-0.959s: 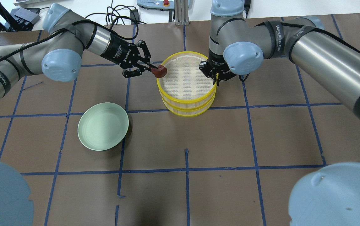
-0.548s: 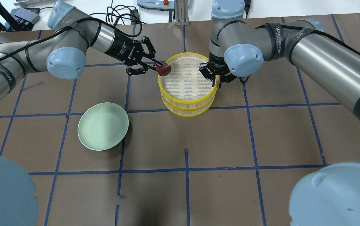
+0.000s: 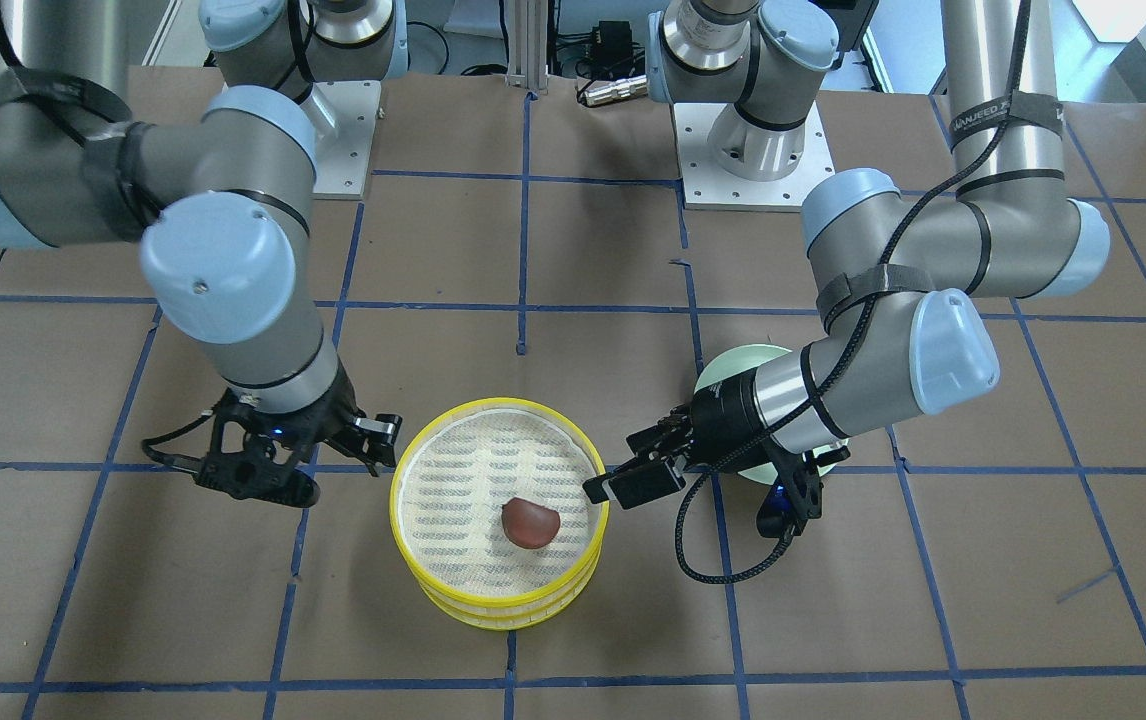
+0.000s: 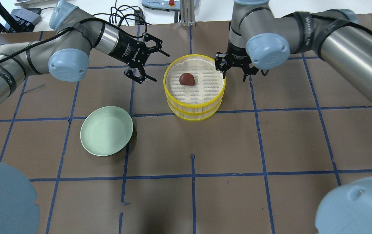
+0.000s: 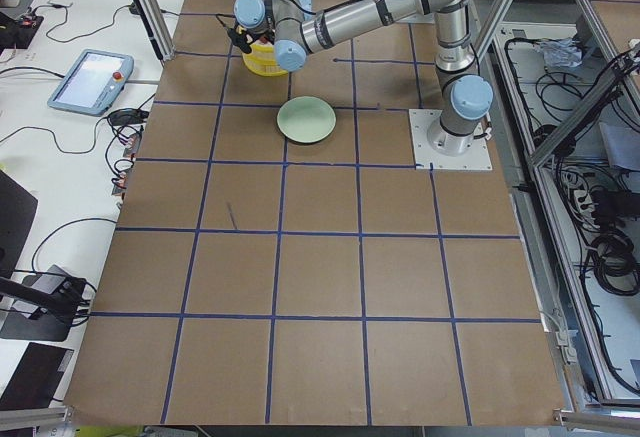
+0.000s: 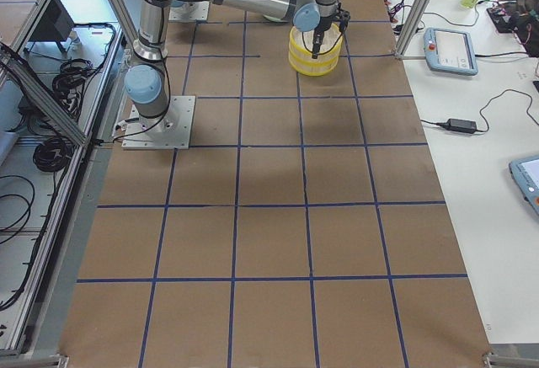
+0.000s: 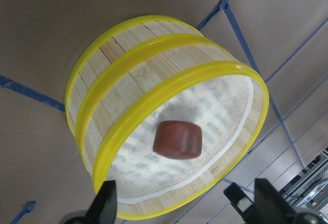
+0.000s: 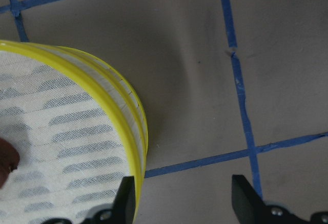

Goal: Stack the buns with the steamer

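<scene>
Dropped since a moment ago, the bun now lies inside the steamer. Our left jaws stand apart just beside it; our right jaws have let go and stand apart too. We judge this placement done.

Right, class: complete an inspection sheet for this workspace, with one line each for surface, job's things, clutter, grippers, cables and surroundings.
Surface: brown table gridded with blue tape.
Job's things: two-tier yellow steamer; reddish-brown bun lying on its top mesh; no other bun seen.
Clutter: green plate, apart from the steamer.
Grippers: left gripper open beside the steamer, holding nothing; right gripper open by the opposite rim, holding nothing.
Cables: black cables past the table's far edge; cable loop hanging at the left wrist.
Surroundings: teach pendant on a side bench.
</scene>
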Robot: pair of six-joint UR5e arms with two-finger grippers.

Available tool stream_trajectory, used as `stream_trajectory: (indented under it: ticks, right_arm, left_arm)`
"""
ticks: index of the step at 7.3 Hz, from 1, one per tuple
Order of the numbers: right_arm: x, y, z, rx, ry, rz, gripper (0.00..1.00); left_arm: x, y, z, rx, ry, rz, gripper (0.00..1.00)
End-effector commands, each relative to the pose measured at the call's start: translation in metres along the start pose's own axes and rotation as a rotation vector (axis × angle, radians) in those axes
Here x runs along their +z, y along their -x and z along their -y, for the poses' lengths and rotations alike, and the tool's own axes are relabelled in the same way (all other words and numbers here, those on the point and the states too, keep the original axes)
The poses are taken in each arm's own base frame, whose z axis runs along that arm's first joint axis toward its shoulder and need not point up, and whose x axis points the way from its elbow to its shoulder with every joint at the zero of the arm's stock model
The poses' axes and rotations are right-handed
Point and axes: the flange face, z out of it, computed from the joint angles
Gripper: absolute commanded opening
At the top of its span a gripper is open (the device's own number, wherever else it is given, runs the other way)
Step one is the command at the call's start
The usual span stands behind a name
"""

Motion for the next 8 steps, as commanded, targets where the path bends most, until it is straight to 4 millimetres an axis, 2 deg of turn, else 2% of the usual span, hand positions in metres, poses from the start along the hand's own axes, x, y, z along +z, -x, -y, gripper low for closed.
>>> stream_trajectory:
  ticks: [1,2,3,4,5,6,7,8]
  right_arm:
    - [-0.079,-0.042,-0.026,-0.048,-0.019,0.024,0.78]
    - [-0.117,-0.047,-0.051,-0.092,-0.013,0.021,0.79]
    - [-0.147,-0.054,-0.066,-0.137,0.016,0.000,0.82]
    - [-0.171,-0.060,-0.080,-0.178,0.050,-0.023,0.82]
    - [-0.179,-0.063,-0.090,-0.267,0.069,-0.025,0.86]
    - [-0.177,-0.065,-0.091,-0.303,0.078,-0.042,0.91]
    - [-0.175,-0.064,-0.092,-0.311,0.080,-0.037,1.00]
    - [-0.172,-0.064,-0.092,-0.314,0.088,-0.034,1.00]
  left_arm:
    - [-0.019,0.002,-0.006,0.070,-0.106,0.087,1.00]
    - [-0.044,0.007,-0.019,0.208,-0.200,0.213,1.00]
    - [-0.074,0.017,-0.049,0.332,-0.219,0.369,1.00]
    - [-0.116,0.027,-0.077,0.451,-0.236,0.551,1.00]
    - [-0.149,0.025,-0.108,0.472,-0.247,0.645,1.00]
    - [-0.167,0.012,-0.135,0.488,-0.246,0.702,1.00]
    - [-0.162,0.005,-0.155,0.483,-0.234,0.723,1.00]
    - [-0.157,0.004,-0.172,0.514,-0.229,0.725,1.00]
